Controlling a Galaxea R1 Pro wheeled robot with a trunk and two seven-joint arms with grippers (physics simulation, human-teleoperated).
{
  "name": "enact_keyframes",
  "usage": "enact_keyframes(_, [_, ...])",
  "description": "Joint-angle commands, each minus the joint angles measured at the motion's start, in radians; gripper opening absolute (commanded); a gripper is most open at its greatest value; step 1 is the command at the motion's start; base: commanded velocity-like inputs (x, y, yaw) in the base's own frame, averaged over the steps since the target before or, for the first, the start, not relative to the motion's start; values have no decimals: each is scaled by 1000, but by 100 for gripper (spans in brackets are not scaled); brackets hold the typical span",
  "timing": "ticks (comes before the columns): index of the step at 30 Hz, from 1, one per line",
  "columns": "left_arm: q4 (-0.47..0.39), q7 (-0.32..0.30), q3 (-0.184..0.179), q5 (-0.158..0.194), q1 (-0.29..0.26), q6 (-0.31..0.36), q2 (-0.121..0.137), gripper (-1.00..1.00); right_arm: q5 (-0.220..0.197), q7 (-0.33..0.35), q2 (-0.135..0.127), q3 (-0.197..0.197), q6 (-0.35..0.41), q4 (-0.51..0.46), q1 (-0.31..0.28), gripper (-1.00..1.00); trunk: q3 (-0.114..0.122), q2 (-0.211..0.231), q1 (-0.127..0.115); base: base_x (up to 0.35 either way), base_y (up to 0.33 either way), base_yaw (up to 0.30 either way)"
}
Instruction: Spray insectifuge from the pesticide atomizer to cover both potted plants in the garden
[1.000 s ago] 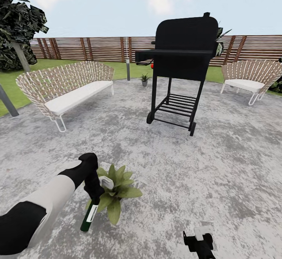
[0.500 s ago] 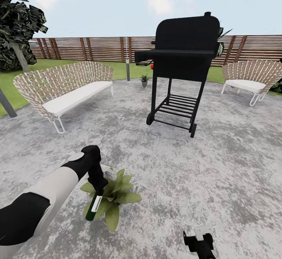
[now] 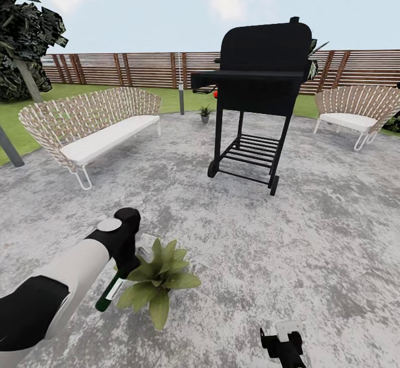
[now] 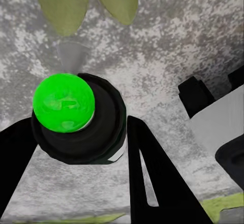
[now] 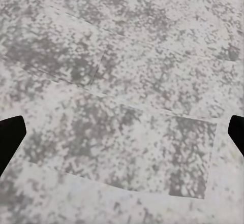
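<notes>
Head view: the left gripper [image 3: 126, 261] is clamped on the atomizer [image 3: 109, 292], which now hangs tilted, its lower end swung out toward the robot's left, beside the broad-leaved plant [image 3: 156, 277] on the patio [image 3: 311, 234]. Half a second ago the bottle hung lower over the leaves and nearer upright; a second ago it was also close to upright at the plant's left edge. So the arm has been sweeping the bottle across this plant and has just pulled it back and tipped it, which I judge to be spraying passes over the first plant, with coverage not confirmed by anything visible. The second, spikier plant [image 3: 205, 113] stands far off by the grill [image 3: 261, 90], between the bench [image 3: 89, 129] and the grill, untouched, so that half of the task looks undone. The right gripper [image 3: 283, 341] sits low at the frame's edge; I cannot tell its state here

Left wrist view: the two dark fingers [image 4: 152, 178] flank the atomizer [image 4: 76, 115], seen end-on with a bright green cap, leaves [image 4: 66, 5] just beyond it over the stone

Right wrist view: fingertips [image 5: 10, 135] stand wide apart over bare patio [image 5: 127, 107], holding nothing
</notes>
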Motion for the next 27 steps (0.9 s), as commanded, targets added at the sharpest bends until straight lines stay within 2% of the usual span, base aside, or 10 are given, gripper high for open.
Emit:
enact_keyframes(1, [-2, -10, -1, -13, 0, 10, 2, -100, 1, -8, 0, 8, -1, 1, -1, 100, -1, 0, 0, 0, 0, 0])
enact_keyframes(12, [7, -10, 5, -14, 7, 12, 12, -100, 2, -8, 0, 9, -1, 1, -1, 100, -1, 0, 0, 0, 0, 0])
enact_keyframes(16, [-1, -10, 8, -11, 25, 13, 14, -100, 1, -8, 0, 10, -1, 2, -1, 100, -1, 0, 0, 0, 0, 0])
enact_keyframes(21, [-5, -10, 58, -10, 33, 16, 0, -100, 2, -8, 0, 10, -1, 2, -1, 100, -1, 0, 0, 0, 0, 0])
enact_keyframes(27, [-5, -10, 62, -12, 33, 18, 12, -100, 2, -8, 0, 10, -1, 2, -1, 100, -1, 0, 0, 0, -5, 0])
